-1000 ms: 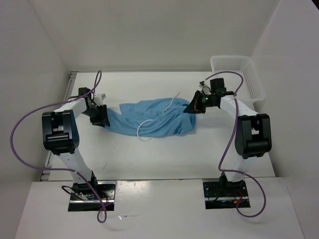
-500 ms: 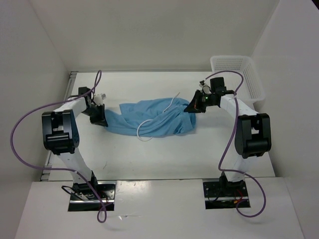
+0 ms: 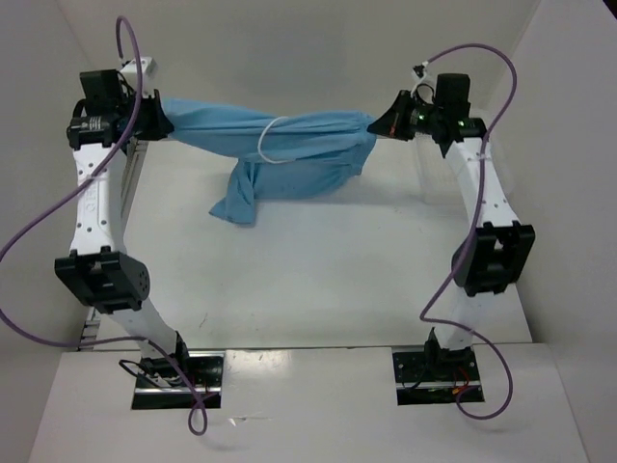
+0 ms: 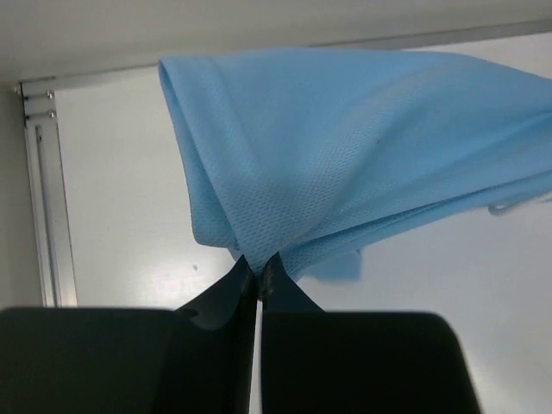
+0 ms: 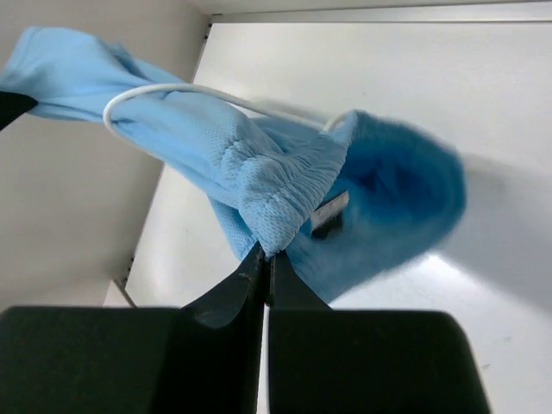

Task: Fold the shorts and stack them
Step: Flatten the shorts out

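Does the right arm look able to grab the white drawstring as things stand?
Probably not: the right gripper is shut on the shorts, and the drawstring loops mid-span. It would have to let go first.

Both arms stretched high toward the far edge, wrists turned inward to face each other. At the far-left corner, left gripper (image 3: 162,118) pinched tight on the shorts (image 3: 299,145). Near the far-right corner, right gripper (image 3: 379,125) clamped likewise, jaws fully together.

The shorts (image 3: 280,145) span the far side from left to right, one leg drooping at left. Nearer, the table (image 3: 318,280) offers open passage.
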{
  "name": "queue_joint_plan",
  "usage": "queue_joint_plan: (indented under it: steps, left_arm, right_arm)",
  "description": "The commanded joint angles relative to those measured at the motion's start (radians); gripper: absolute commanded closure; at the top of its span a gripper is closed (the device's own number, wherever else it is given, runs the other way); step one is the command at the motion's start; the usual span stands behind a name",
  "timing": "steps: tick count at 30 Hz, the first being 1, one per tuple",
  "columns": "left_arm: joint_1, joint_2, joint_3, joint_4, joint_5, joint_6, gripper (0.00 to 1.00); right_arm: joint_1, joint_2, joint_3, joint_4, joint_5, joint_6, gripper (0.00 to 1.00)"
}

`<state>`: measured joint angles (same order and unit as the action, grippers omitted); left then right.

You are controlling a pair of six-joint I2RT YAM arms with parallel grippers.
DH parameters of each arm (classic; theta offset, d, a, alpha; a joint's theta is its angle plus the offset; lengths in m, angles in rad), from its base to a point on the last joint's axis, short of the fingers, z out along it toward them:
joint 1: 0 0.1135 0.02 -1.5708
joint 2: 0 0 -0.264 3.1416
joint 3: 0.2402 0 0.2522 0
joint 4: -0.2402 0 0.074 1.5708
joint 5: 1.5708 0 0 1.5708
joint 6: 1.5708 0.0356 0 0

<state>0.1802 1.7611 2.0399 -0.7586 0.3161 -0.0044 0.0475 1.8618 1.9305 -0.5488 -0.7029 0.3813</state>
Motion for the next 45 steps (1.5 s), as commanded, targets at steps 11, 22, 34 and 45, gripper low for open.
queue_joint_plan:
  steps: [11, 22, 34, 45]
  left_arm:
    - [0.025, -0.249, -0.787, -0.082, -0.147, 0.004, 1.0]
    - [0.025, -0.249, -0.986, -0.091, -0.144, 0.004, 1.0]
    - [0.025, -0.249, -0.986, -0.1, -0.134, 0.004, 1.0]
    - [0.025, -0.042, -0.513, -0.1, -0.055, 0.004, 1.0]
  right_arm:
    - [0.028, -0.397, -0.93, 0.092, 0.111, 0.077, 0.92]
    - [0.06, -0.406, -1.059, 0.067, 0.111, 0.106, 0.3]
    - [0.235, -0.204, -0.978, 0.145, 0.137, 0.151, 0.74]
    - [0.132, -0.021, -0.428, -0.013, 0.045, 0.073, 1.0]
